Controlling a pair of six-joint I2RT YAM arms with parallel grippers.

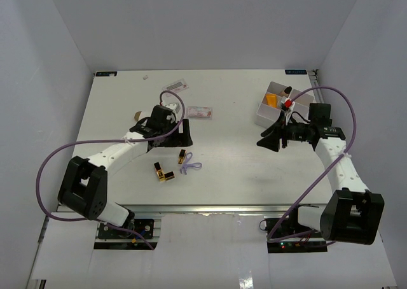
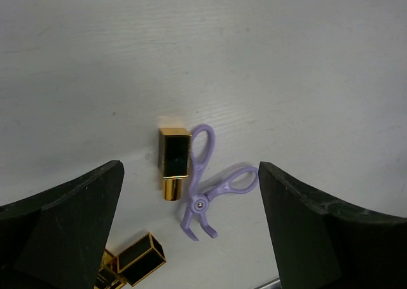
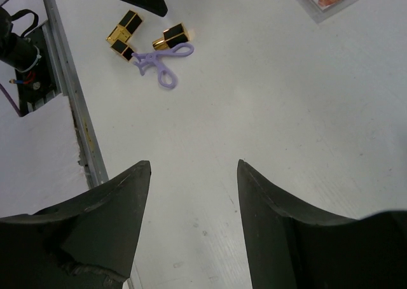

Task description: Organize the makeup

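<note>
Big picture first: the white table (image 1: pixel 241 168) is mostly bare in the middle, and the white multi-compartment plastic tray (image 1: pixel 262 117) sits at the far right with a few pieces already in it. My right gripper (image 3: pixel 194 163) hovers near that tray, fingers apart, nothing between them. My left gripper (image 2: pixel 191 168) is spread wide and hangs right over the work on the left half. A flat clear packet with pink print (image 1: pixel 200 112) lies beyond it, untouched. Under my left fingers is a black-and-gold square lipstick tube (image 2: pixel 173 154), lying flat, with two more black-and-gold tubes (image 2: pixel 141 258) just nearer the table's front edge. A small purple plastic scissor-shaped tool (image 2: pixel 205 193) lies right against that tube. So I reckon my left gripper is off to the white item at the back left: leave the lipstick tube where it lies, and pass without snagging the purple loops.
</note>
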